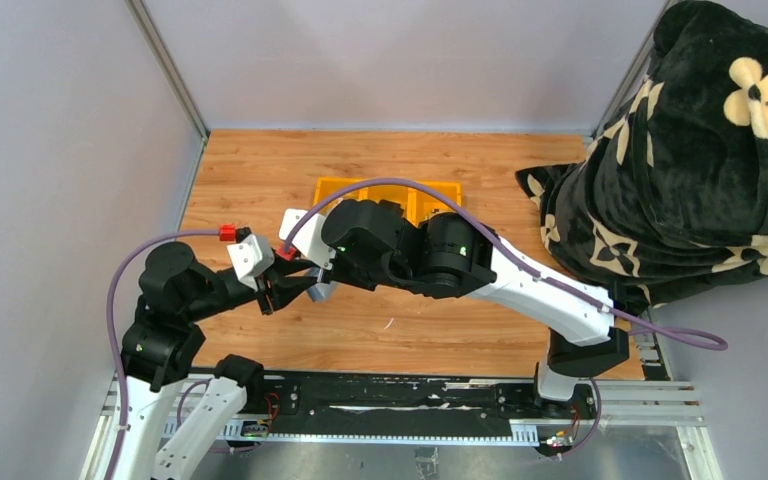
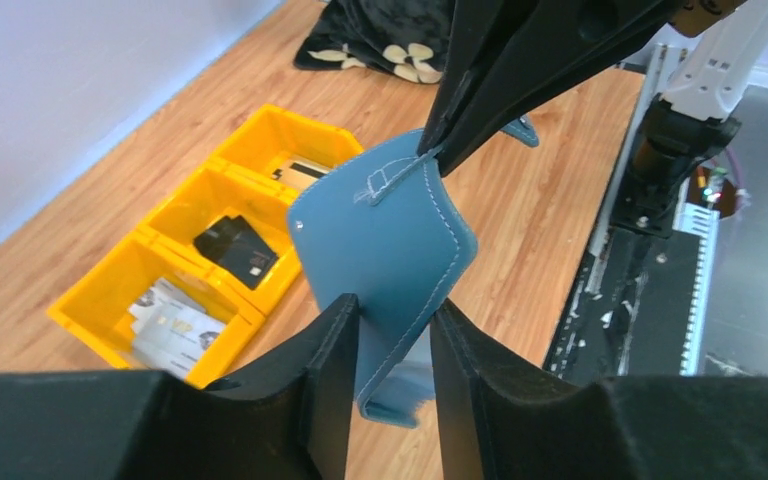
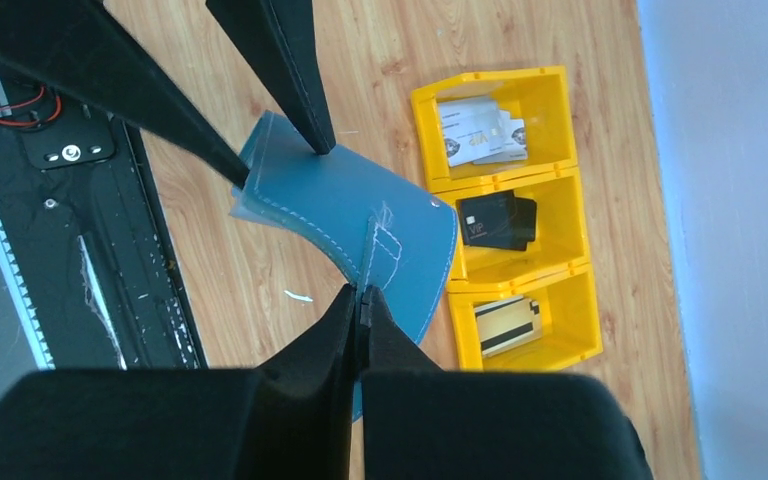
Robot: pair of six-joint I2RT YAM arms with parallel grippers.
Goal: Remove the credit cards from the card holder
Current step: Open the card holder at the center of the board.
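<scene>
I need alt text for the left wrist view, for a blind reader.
A blue-grey folding card holder hangs in the air, its top tab pinched by the right gripper and its lower edge between the left gripper's parted fingers. Behind it, a yellow plastic three-compartment tray sits on the wooden table.

card holder (image 2: 390,230) 1 | yellow tray (image 2: 270,135) 1 | black card 2 | blanket (image 1: 680,150) 1

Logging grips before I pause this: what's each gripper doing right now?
Left gripper: part open around the card holder, at its lower edge.
Right gripper: shut, pinching the holder's stitched tab.
</scene>
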